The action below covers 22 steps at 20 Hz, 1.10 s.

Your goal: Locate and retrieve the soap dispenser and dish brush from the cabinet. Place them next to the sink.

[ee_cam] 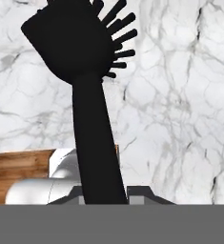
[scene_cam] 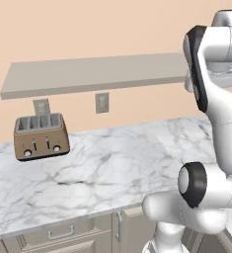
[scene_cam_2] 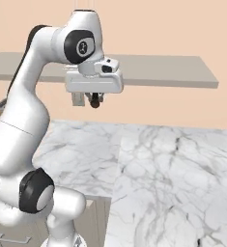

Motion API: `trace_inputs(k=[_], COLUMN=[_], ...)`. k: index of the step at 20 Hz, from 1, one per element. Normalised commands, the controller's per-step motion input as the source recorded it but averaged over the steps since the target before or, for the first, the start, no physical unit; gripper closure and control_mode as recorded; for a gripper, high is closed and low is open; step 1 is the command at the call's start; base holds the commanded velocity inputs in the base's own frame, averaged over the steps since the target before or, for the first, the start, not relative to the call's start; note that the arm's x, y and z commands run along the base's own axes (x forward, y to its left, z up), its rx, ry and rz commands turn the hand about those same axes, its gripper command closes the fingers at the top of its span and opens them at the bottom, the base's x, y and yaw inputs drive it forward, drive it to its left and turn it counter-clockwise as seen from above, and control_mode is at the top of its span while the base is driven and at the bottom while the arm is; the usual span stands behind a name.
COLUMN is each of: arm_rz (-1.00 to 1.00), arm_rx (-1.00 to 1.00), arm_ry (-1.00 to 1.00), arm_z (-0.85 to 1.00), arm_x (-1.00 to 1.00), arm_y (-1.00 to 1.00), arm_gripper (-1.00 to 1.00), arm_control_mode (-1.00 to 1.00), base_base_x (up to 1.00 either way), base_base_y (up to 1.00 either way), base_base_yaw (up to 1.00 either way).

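Gripping the black dish brush (ee_cam: 92,124) by its handle, the fingers (scene_cam_2: 94,100) were closed tight on it, the bristled head pointing forward toward the wall. The hand hung in the air just in front of the grey-beige cabinet (scene_cam_2: 158,71) board, well above the table. A brown toaster (scene_cam: 41,136) stood near the table's back edge, under the cabinet's left end.

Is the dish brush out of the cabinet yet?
Out. The pincer is shut on the dish brush, carried above the marble counter, below the cabinet.
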Motion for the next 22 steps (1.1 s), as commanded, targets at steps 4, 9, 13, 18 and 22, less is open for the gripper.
trace_inputs(k=[4, 9, 13, 18, 22], arm_rz=[0.1, 0.11, 0.1, 0.05, 0.0], arm_rx=[0.0, 0.0, 0.0, 0.0, 0.0], arm_ry=[-0.03, 0.04, 0.09, 0.04, 0.0], arm_z=[-0.32, -0.32, -0.24, -0.11, 0.0], arm_x=[-1.0, -0.74, -0.53, -0.27, 0.0], arm_y=[0.2, 0.25, 0.3, 0.2, 0.0], arm_gripper=[1.0, 1.0, 1.0, 1.0, 1.0], arm_control_mode=[-1.0, -1.0, -1.0, 1.0, 1.0], base_base_x=[0.0, 0.0, 0.0, -0.07, -0.55], base_base_y=[0.0, 0.0, 0.0, 0.05, 0.56], base_base_yaw=[0.0, 0.0, 0.0, 0.0, 0.0])
